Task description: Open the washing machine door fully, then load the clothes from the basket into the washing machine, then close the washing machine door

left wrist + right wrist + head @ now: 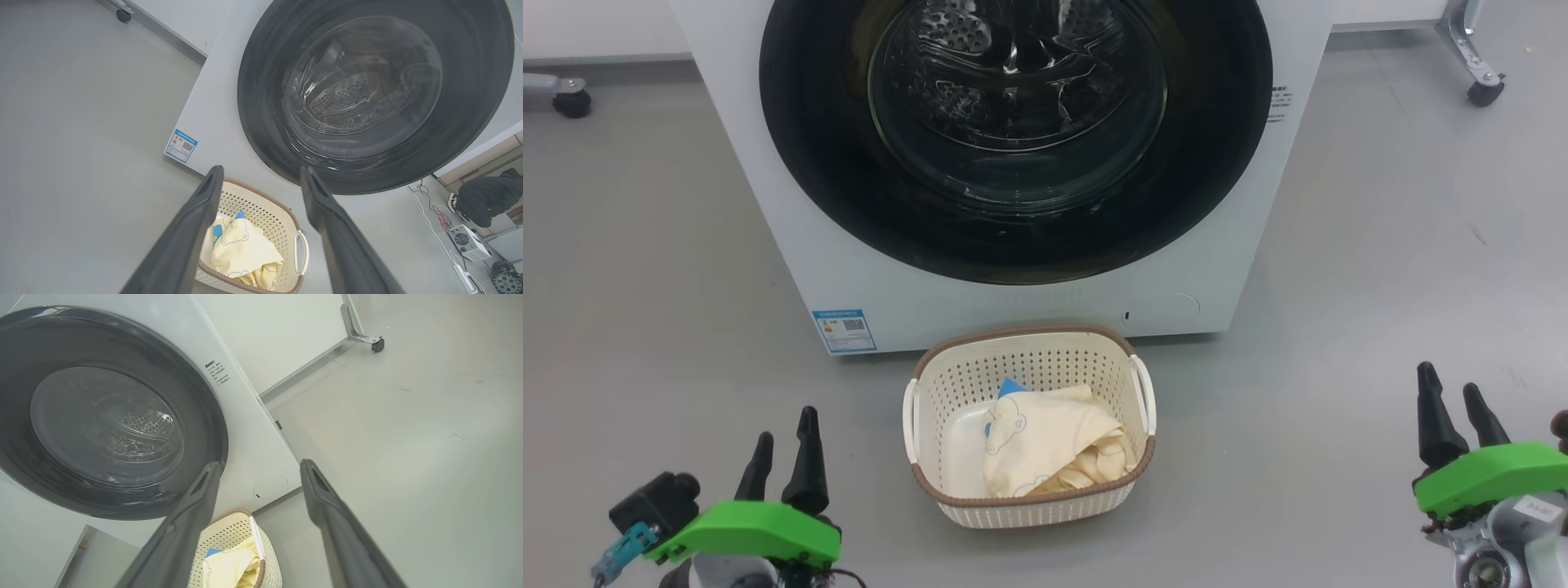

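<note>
Cream basket point(1029, 502): holds the clothes point(1045, 441).
Door point(1013, 245): closed, behind basket.
Left gripper point(786, 425): apart, left of basket.
Right gripper point(1448, 377): apart, right of basket.

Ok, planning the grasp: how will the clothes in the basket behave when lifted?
The clothes lie crumpled in soft folds, so they will probably flop and drape from a pinch. The fabric looks thin, so likely light. A trailing fold might catch on the basket rim.

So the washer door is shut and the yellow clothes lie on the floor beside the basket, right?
Not quite: the clothes lie inside the basket, not on the floor, as the head view shows. The door is indeed shut.
</note>
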